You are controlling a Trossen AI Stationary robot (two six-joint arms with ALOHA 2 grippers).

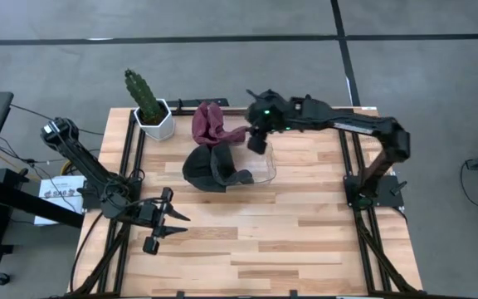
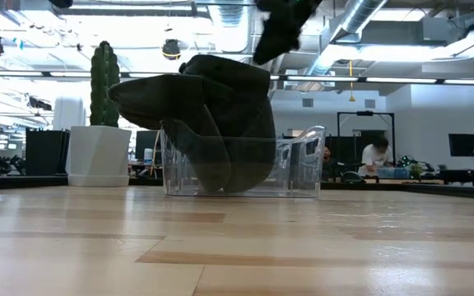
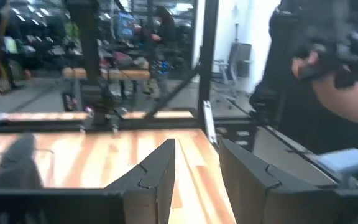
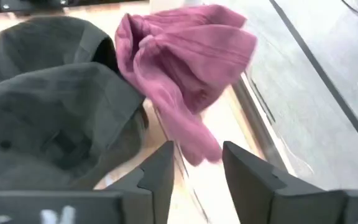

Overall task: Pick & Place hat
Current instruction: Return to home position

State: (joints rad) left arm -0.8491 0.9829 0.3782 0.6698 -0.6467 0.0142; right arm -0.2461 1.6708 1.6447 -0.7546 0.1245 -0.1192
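A maroon hat (image 1: 212,123) lies crumpled at the far side of a clear plastic container (image 1: 265,169). In the right wrist view the maroon hat (image 4: 185,56) leans on a dark grey hat (image 4: 48,106). The dark hat (image 1: 212,167) is draped over the container's left wall (image 2: 171,160). My right gripper (image 1: 256,141) hovers open above the container, and the maroon hat's narrow end (image 4: 199,144) shows near its fingers (image 4: 197,149) in the right wrist view. My left gripper (image 1: 171,218) waits open near the table's left front. In the low view the dark hat (image 2: 212,115) hides the maroon one. My right gripper stands open with nothing between its two fingers, which come from above, slanting from the table's right. Whether either finger touches the cloth, I cannot tell.
A cactus in a white pot (image 1: 151,111) stands at the table's far left corner, close to the hats. The bare wooden tabletop (image 1: 289,232) stretches across the near half. Black frame rails (image 1: 357,166) run along the left and right edges.
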